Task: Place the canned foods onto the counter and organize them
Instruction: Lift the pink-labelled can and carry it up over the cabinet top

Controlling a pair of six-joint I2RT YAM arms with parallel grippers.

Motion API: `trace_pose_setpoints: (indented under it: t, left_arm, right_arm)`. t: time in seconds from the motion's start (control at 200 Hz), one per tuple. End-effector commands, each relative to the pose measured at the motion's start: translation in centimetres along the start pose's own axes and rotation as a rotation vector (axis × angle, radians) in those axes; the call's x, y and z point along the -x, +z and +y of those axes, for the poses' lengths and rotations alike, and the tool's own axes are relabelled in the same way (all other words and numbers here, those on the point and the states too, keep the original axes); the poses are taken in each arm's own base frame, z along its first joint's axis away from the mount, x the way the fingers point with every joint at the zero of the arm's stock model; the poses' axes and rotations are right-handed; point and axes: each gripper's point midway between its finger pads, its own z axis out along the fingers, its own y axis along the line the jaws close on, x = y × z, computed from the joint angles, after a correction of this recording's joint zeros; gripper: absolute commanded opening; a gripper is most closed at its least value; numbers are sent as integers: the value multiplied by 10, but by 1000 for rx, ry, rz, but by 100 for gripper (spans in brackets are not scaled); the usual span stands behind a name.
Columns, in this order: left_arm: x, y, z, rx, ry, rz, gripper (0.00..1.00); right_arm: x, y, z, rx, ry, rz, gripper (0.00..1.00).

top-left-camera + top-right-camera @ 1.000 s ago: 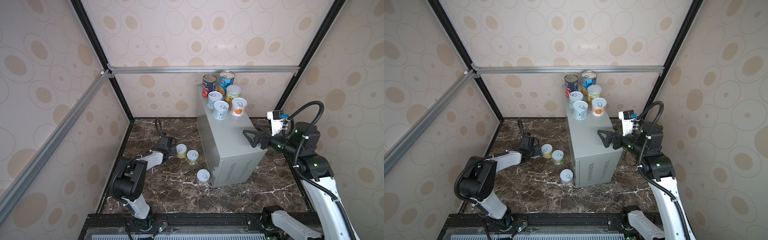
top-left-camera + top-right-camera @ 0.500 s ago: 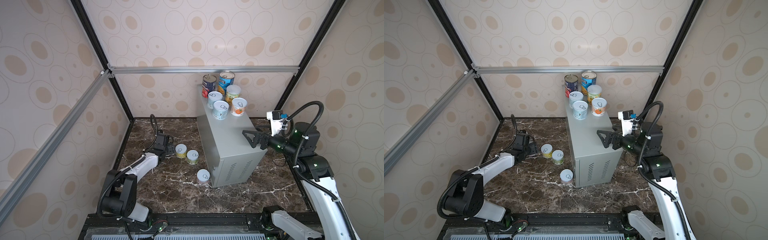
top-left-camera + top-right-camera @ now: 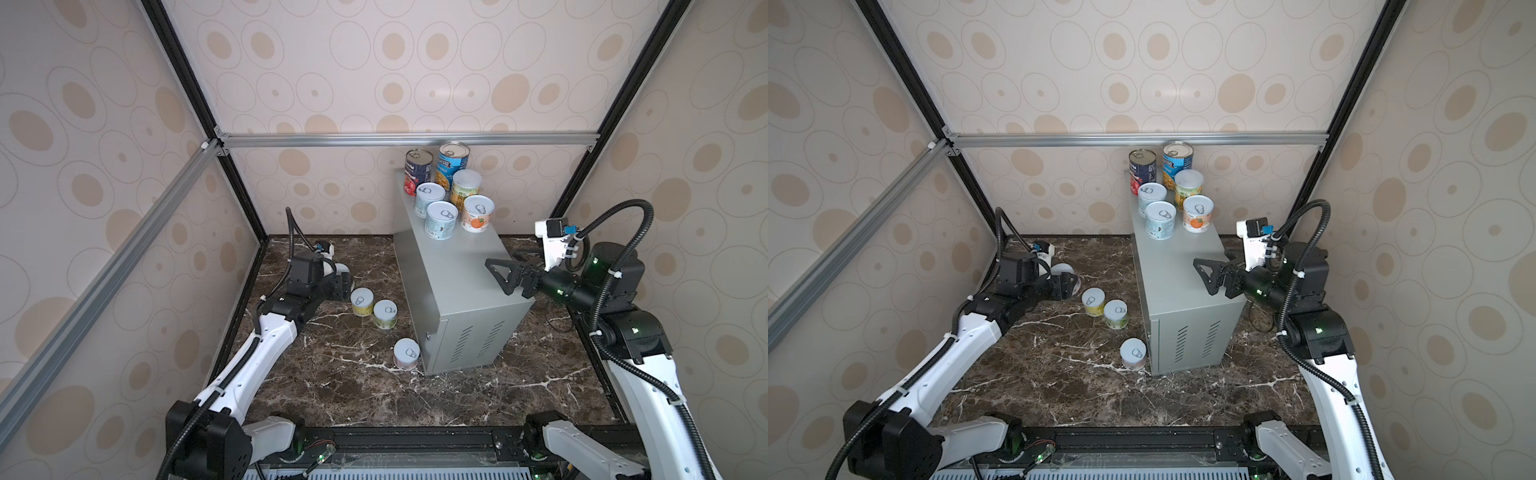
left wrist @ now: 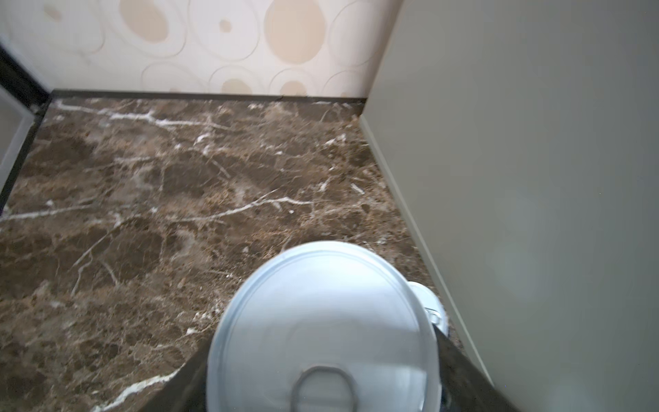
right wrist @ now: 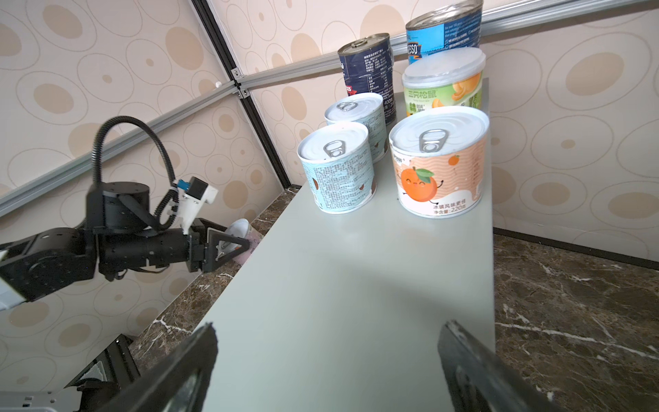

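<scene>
My left end effector [image 5: 228, 246] is clamped on a pink-labelled can [image 4: 321, 331], gripping its body with the lid facing my wrist camera. The can hangs beside the wall of the grey surface [image 3: 461, 266], below its top. I judge I should lift clear of that edge first, then cross over. Then I set it upright just in front of the six cans [image 3: 441, 220] without nudging them. My right end effector [image 3: 500, 274] gapes wide and empty over the near end and should give room. Three cans [image 3: 385, 314] wait on the marble [image 3: 340, 374].
</scene>
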Motion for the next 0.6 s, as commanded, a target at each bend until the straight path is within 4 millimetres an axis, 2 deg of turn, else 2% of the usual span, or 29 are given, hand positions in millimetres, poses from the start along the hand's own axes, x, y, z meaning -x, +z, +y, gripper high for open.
trace_pose_setpoints:
  t: [0.0,0.125,0.35,0.485,0.59]
  left_arm:
    - [44,-48,-50,-230,155,-103,0]
    - [57,-84,-84,-408,228,-128,0]
    - [89,-145,-126,-612,295,-231,0]
    - [100,-165,-148,-703,325,-243,0]
    - [106,-173,-165,-759,344,-241,0]
  right_arm:
    - [5,-3,8,23,-23,-8,100]
    - [6,-4,9,26,-19,-12,100]
    - [6,-9,12,27,-22,-14,100]
    - [4,-13,14,19,-30,-8,100]
    - [3,-16,14,13,-33,-6,100]
